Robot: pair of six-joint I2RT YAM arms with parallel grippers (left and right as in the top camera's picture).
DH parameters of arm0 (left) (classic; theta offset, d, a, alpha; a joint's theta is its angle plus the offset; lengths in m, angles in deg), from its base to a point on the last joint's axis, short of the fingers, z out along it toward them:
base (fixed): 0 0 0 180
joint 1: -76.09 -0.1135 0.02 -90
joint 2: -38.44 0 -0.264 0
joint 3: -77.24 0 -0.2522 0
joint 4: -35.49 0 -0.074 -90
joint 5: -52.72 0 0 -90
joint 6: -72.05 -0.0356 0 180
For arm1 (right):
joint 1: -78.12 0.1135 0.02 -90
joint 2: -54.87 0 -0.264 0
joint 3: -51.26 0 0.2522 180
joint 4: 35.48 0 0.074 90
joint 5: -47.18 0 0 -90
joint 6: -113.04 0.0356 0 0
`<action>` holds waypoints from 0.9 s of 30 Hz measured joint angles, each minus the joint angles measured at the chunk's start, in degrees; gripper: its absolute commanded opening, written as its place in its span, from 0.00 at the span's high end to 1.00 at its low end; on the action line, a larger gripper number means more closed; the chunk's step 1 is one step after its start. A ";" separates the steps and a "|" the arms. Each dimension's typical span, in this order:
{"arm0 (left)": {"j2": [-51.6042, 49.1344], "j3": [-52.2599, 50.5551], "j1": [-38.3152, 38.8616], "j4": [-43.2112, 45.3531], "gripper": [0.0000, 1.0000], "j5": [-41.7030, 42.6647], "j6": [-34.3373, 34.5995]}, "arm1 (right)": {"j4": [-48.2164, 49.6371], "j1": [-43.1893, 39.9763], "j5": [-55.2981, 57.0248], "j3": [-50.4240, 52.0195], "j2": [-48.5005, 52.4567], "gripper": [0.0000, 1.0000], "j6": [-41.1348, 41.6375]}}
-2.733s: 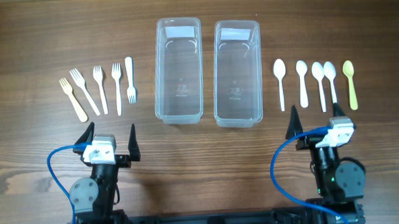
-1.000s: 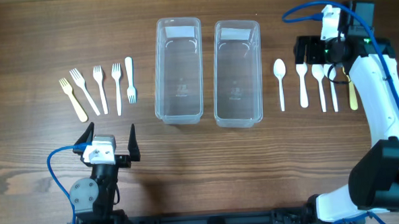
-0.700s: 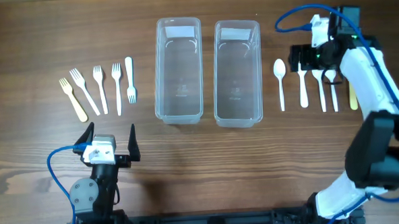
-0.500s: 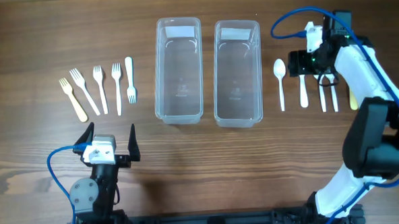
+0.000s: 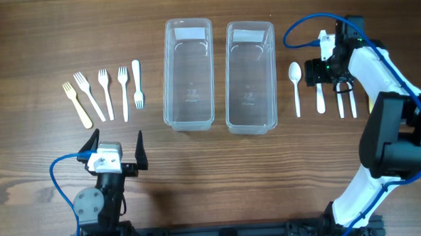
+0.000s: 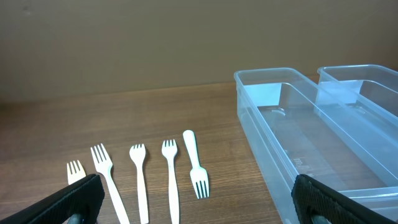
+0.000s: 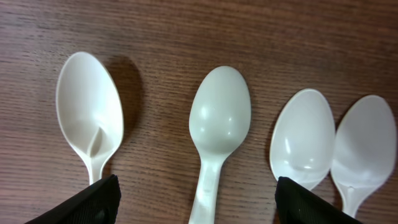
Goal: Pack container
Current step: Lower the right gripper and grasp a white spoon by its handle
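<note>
Nearest me, at the near edge of the desk (image 5: 220,174) toward its left corner, my left gripper (image 6: 196,193) sits raised, fingers (image 6: 74,199) apart and pointing at the far edge. Beyond it, toward the left edge, five forks (image 5: 106,94) lie side by side. The left wrist view shows four with their tines away from me. The one nearest the containers is turned round, tines toward me. The leftmost fork (image 5: 77,106) is yellowish, the rest white.

In the middle of the desk stand two clear containers, long sides close together: the left container (image 5: 188,76) and the right container (image 5: 250,73).

Toward the right edge the spoons (image 5: 320,106) lie in a row, bowls toward the far edge, apart from the right container. My right gripper (image 7: 196,186) hangs over them, fingers (image 7: 93,199) spread wide, with the second spoon (image 7: 219,118) midway between them. I cannot tell whether the fingers touch the desk.

The right wrist view shows four bowls, the two on the right edge to edge. Only the overhead view shows my right arm (image 5: 375,68) crossing above the end of the row. It hides all but the yellowish handle end of the fifth spoon (image 5: 372,109).
</note>
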 measured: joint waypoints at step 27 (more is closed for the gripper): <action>0.00 0.00 0.00 0.00 0.00 0.00 0.00 | 0.04 -2.54 0.66 0.00 3.80 0.69 -0.92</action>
